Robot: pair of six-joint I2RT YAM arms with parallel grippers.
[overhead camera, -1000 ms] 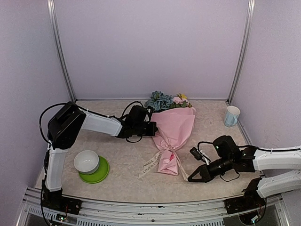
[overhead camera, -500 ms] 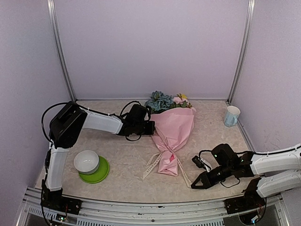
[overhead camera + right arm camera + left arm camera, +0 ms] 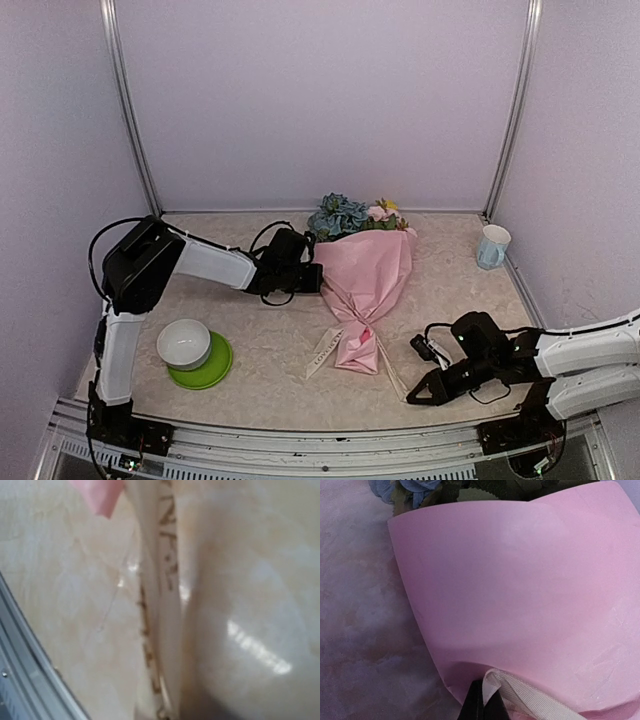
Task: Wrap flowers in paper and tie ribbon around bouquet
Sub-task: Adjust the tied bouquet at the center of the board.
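Our left fingers [image 3: 476, 706] are pressed shut, tips right at the left edge of the paper [image 3: 520, 590]. A fold of cream ribbon [image 3: 520, 696] comes out just beside those tips, but we cannot tell whether it is pinched between them or only lying against them. Our right fingers [image 3: 418, 390] are also closed, low over the bench [image 3: 270, 330] to the right of the bouquet's narrow end. One lettered tail of the ribbon runs from the tied neck straight to their tips, so they have hold of it. The other tail lies loose on the bench to the left of the neck. The bouquet [image 3: 365, 280] lies flat mid-bench, its narrow end toward us. The flowers [image 3: 340, 213], blue, pink and yellow, show above its wide far end. At near left a white bowl [image 3: 183, 343] sits on a green plate [image 3: 215, 372], and a pale mug [image 3: 492, 246] stands at far right.
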